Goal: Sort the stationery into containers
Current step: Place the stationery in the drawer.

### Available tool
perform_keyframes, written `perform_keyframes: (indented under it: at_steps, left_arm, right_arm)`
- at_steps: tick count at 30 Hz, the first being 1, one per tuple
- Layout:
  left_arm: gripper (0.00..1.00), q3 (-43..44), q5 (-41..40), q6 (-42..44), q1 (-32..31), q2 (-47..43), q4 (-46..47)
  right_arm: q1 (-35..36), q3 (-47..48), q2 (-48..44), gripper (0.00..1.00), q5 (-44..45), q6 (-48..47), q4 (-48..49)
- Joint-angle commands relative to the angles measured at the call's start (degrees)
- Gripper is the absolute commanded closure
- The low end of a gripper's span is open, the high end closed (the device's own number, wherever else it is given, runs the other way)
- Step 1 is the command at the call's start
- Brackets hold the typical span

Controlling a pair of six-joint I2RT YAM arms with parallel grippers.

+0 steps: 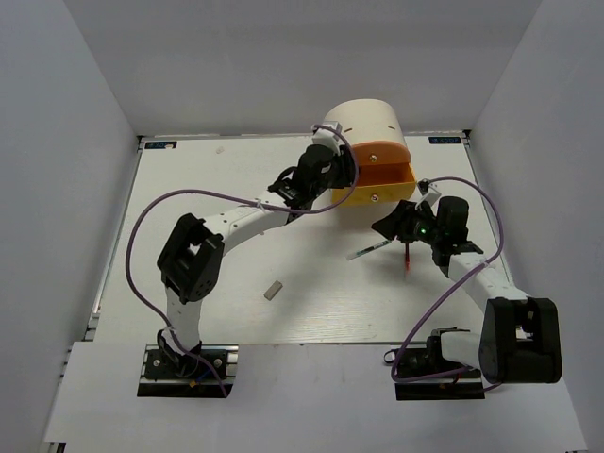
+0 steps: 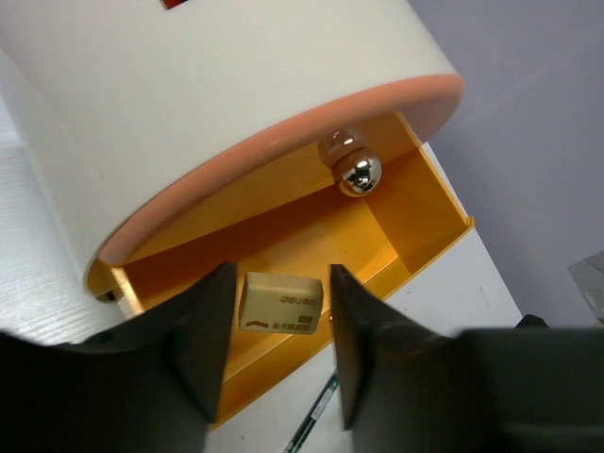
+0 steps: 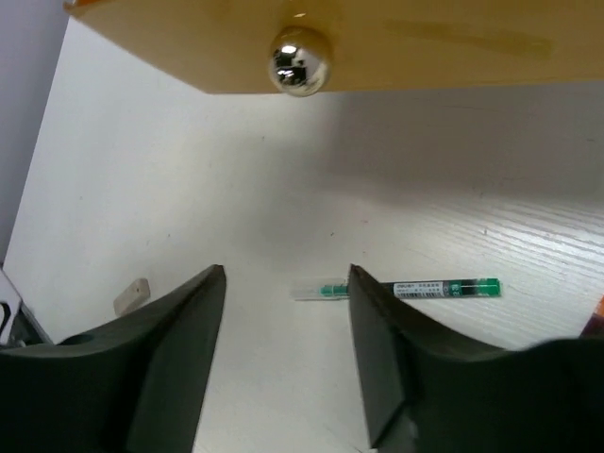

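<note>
The cream half-cylinder unit [image 1: 363, 121] stands at the back. Its yellow drawer [image 1: 389, 176] is pulled open under the orange front [image 2: 283, 165]. My left gripper [image 1: 345, 179] is open over this drawer. In the left wrist view a beige eraser [image 2: 280, 302] sits inside the drawer [image 2: 377, 236], between the spread fingers [image 2: 203, 330] and apart from both. My right gripper [image 1: 385, 226] is open and empty, low over the table. The thin green pen [image 1: 370, 249] lies just beyond it and also shows in the right wrist view [image 3: 444, 288]. The red pen [image 1: 407, 257] lies beside it. A second eraser [image 1: 274, 291] lies mid-table.
The yellow drawer's front and metal knob [image 3: 300, 61] hang just above and ahead of my right gripper [image 3: 286, 274]. The second eraser [image 3: 132, 295] shows at the left of that view. The table's white walls close it in on three sides.
</note>
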Motion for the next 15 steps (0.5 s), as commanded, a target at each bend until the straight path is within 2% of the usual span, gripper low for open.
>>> perform_keyframes:
  at_steps: [1,2,7,8,10,12,15]
  left_arm:
    - [0.42,4.13,-1.81,0.3,-0.73,-0.72,-0.02]
    - [0.4,4.82,-1.81,0.82,-1.25,-0.72,-0.02]
    - [0.23,7.72,-1.81,0.82,-1.25,-0.19,-0.02]
    - [0.23,7.73,-1.81,0.82,-1.78,-0.19,-0.54]
    - [0.22,8.34,-1.81,0.82,-1.78,-0.8,-0.55]
    - [0.22,8.34,-2.33,0.82,-1.78,-2.82,-0.03]
    - [0.22,6.77,-3.39,1.53,-1.78,-8.09,-2.03]
  right_arm:
    - [-0.21,1.23,-1.07,0.37,-5.29,-6.02,0.2]
    - [-0.21,1.32,-1.24,0.32,-8.09,-7.85,0.19]
    - [-0.21,1.59,-1.42,0.26,-15.48,-15.15,0.28]
    - [-0.13,1.5,-1.42,0.24,-18.63,-16.3,0.46]
    - [-0.13,1.5,-1.25,0.24,-22.59,-18.76,0.81]
    - [0.13,2.02,-1.51,0.28,-27.24,-21.13,0.81]
    - [0.75,2.64,-1.68,0.37,-38.47,-36.02,-0.15]
